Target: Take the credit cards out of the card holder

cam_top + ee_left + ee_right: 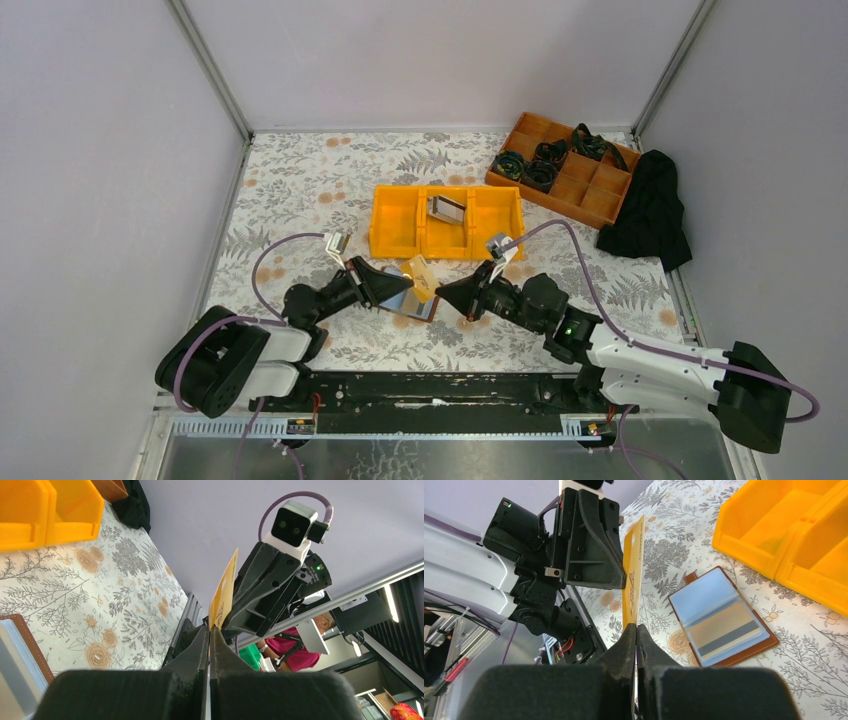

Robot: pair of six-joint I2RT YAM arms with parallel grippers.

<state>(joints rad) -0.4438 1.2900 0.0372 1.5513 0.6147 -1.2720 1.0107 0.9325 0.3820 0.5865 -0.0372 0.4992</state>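
A brown card holder lies open on the floral mat between my two grippers. It also shows in the right wrist view, where a tan credit card with a dark stripe sits in its clear sleeve. A yellow-tan card is held upright above the holder. My left gripper is shut on one edge of it. My right gripper is shut on the opposite edge. Silvery cards lie in the yellow bin's middle compartment.
The yellow three-compartment bin stands just behind the holder. A wooden divided tray with black coiled items is at the back right. A black cloth lies at the right edge. Walls enclose the mat on three sides.
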